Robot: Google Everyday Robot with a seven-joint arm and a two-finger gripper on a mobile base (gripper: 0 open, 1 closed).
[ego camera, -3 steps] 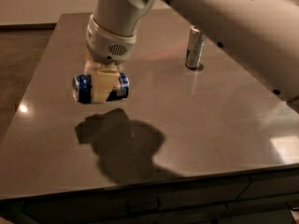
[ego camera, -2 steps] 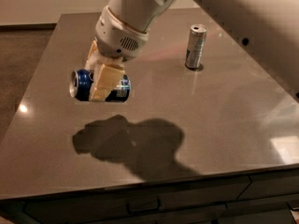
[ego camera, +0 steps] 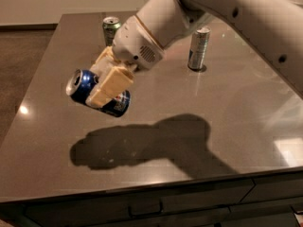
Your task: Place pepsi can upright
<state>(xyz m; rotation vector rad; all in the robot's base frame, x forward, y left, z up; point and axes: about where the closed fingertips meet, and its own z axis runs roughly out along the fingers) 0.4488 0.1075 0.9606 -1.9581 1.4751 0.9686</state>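
Note:
The pepsi can [ego camera: 85,85] is dark blue with a silver top and a white, red and blue logo. It is held in the air above the left part of the table [ego camera: 227,122], tilted with its top pointing up and left. My gripper [ego camera: 105,79] is shut on the can's middle, its cream fingers [ego camera: 112,85] clamped across the body. The white arm reaches in from the upper right. The can's shadow lies on the table below.
A green can [ego camera: 111,28] stands upright at the back of the table, partly behind my wrist. A taller slim silver-blue can [ego camera: 198,48] stands upright at the back right. The table's front edge has drawers beneath.
The gripper has lifted the pepsi can higher and tilted it from lying sideways toward upright. The arm has swung, uncovering the green can behind.

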